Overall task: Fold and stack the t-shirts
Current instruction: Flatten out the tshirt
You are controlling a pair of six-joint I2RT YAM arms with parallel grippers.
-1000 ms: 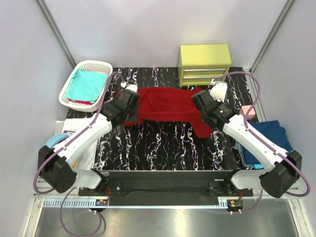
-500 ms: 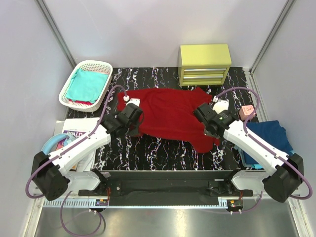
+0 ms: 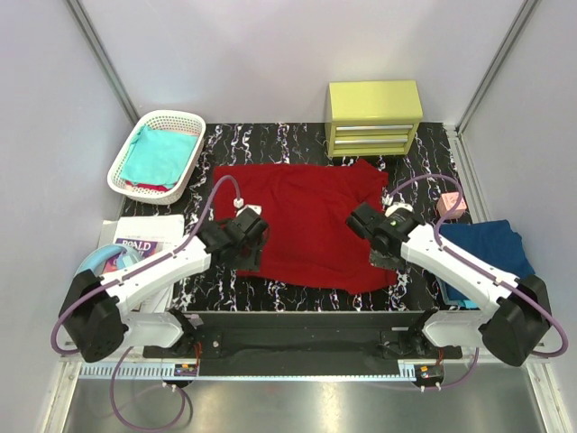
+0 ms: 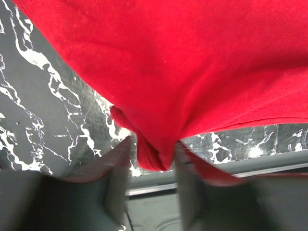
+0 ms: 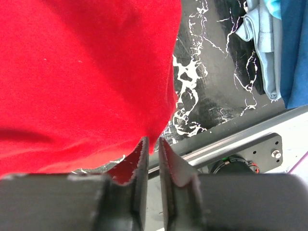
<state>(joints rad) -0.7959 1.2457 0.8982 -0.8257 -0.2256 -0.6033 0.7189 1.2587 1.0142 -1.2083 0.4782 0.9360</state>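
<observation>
Black marbled table (image 3: 297, 144), yellow drawer unit (image 3: 374, 117)

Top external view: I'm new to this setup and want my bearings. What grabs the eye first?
The dark red t-shirt dominates, spread flat on the middle of the black marbled table, with the left gripper and right gripper at its two sides. Next come the yellow drawer unit at the back and the white basket holding a teal t-shirt, back left.
</observation>
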